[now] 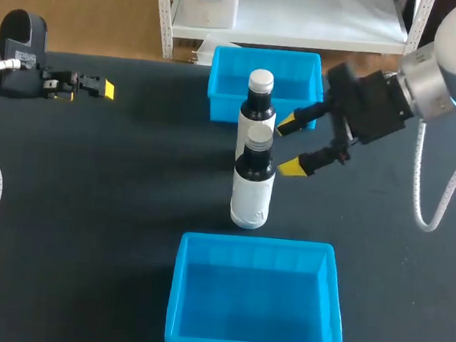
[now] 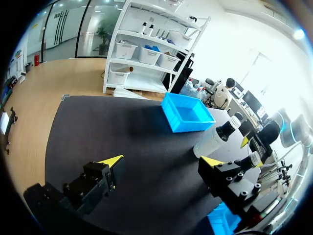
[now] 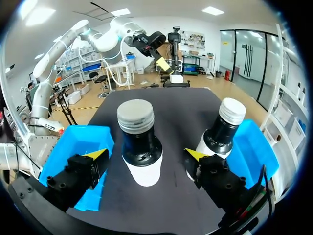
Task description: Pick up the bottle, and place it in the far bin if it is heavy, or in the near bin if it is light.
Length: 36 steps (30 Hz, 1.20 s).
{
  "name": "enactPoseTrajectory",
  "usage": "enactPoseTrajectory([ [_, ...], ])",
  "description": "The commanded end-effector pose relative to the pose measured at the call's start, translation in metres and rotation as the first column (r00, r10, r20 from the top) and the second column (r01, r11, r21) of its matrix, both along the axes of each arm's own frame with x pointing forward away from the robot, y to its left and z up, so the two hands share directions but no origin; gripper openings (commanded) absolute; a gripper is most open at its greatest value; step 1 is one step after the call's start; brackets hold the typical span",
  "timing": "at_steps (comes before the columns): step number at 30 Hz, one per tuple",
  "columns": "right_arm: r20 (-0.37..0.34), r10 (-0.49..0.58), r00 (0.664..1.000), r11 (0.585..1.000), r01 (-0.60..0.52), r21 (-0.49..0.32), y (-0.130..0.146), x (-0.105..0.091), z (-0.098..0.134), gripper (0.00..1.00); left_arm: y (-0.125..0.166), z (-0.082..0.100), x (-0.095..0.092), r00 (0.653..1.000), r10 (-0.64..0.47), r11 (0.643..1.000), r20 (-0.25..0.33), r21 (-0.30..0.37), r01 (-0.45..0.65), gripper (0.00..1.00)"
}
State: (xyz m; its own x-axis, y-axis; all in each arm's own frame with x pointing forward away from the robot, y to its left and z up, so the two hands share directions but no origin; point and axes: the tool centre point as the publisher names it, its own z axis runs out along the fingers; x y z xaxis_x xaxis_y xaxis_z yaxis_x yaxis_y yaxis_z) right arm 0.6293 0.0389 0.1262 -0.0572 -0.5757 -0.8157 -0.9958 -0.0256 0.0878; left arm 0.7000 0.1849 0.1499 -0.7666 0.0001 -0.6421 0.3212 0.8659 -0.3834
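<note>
On the bench (image 1: 113,192), between far bin (image 1: 221,73) and near bin (image 1: 180,296) | two bottles upright, nearer bottle (image 1: 252,185) just before farther bottle (image 1: 258,101) | right fingers (image 1: 293,167) spread wide beside the nearer neck, not touching, likely lined up to grasp | left fingers (image 1: 106,89) released, parked well aside

"What else is there?"
"Just the table (image 1: 87,206). It has a dark top, almost black."
"Is it shiny?"
"No, it looks dull and flat. It is wide, and it goes all the way from one side to the other. Its far edge is straight."
</note>
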Motion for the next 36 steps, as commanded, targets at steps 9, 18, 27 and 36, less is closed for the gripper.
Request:
enactPoseTrajectory([
  [9,-0.017,0.015,1.000,1.000,-0.015,0.012,0.022,-0.006,-0.004,1.00,0.000,0.000,0.000,1.000,0.000,1.000,0.000,0.000,0.000,1.00],
  [18,-0.013,0.026,1.000,1.000,-0.026,0.001,0.036,-0.007,-0.005,1.00,0.000,0.000,0.000,1.000,0.000,1.000,0.000,0.000,0.000,1.00],
  [27,-0.018,0.033,0.999,0.999,-0.034,-0.017,0.045,-0.010,-0.006,1.00,0.000,0.000,0.000,1.000,0.000,1.000,0.000,0.000,0.000,1.00],
  [36,-0.015,0.032,0.999,0.999,-0.032,-0.019,0.048,-0.010,-0.006,1.00,0.000,0.000,0.000,1.000,0.000,1.000,0.000,0.000,0.000,1.00],
])
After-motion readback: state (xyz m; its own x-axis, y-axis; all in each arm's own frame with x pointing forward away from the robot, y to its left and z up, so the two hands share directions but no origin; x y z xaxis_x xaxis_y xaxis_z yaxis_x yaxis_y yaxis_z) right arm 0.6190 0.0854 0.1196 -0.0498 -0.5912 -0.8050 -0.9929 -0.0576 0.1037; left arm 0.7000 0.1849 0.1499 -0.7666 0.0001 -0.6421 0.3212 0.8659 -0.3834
